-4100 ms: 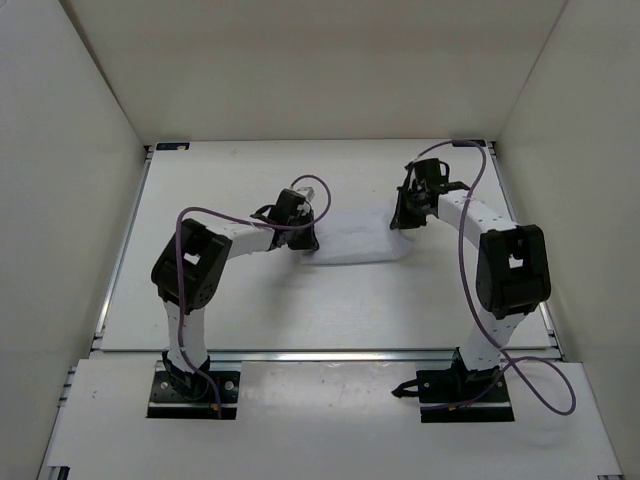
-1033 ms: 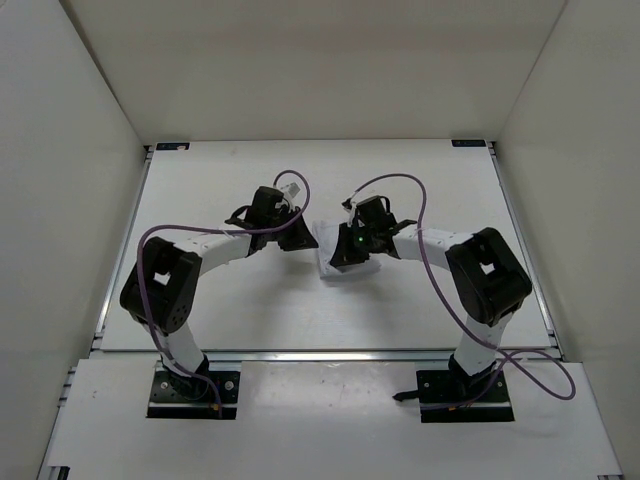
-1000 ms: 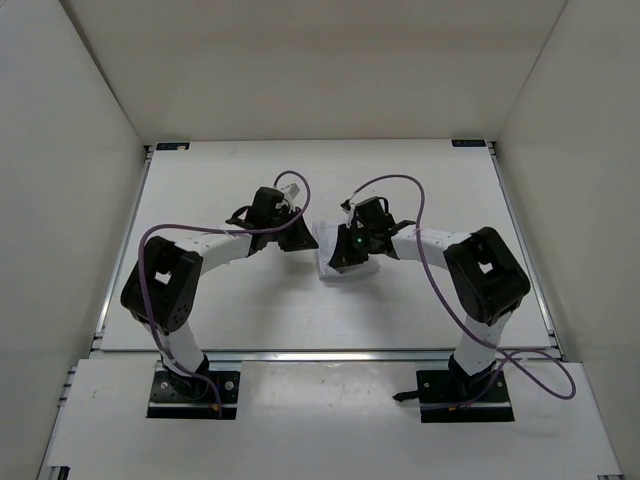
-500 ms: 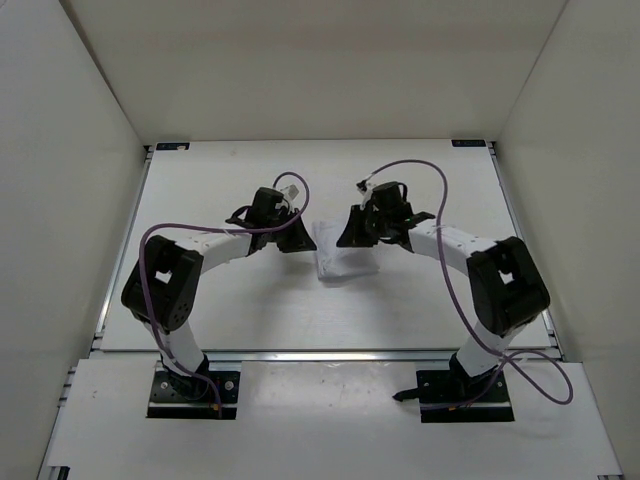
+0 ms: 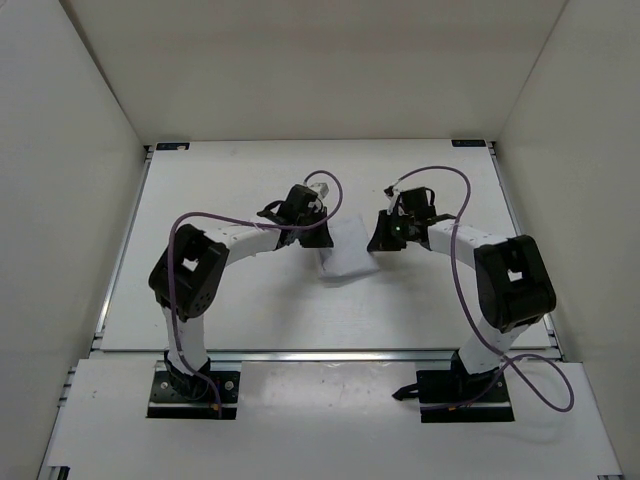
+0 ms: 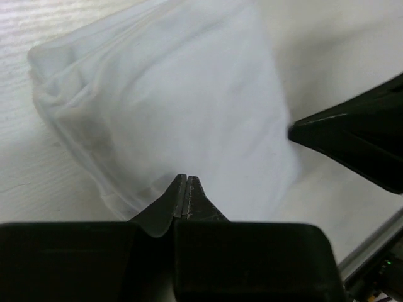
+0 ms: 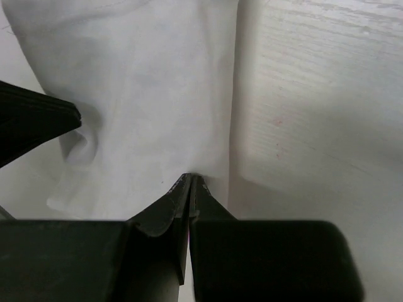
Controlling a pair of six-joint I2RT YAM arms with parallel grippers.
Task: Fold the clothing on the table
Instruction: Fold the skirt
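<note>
folded cloth (image 5: 346,258) on your counter (image 5: 220,190); left jaws closed, empty, at its left edge; right jaws closed, empty, at its right edge

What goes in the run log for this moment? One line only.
clothing: folded bundle on table | left gripper: shut, at its edge | right gripper: shut, at opposite edge | fabric held: unclear

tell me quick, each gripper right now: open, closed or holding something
Left gripper: shut, tips over the clothing, no fabric visibly pinched.
Right gripper: shut, tips at the clothing's edge, nothing visibly held.
</note>
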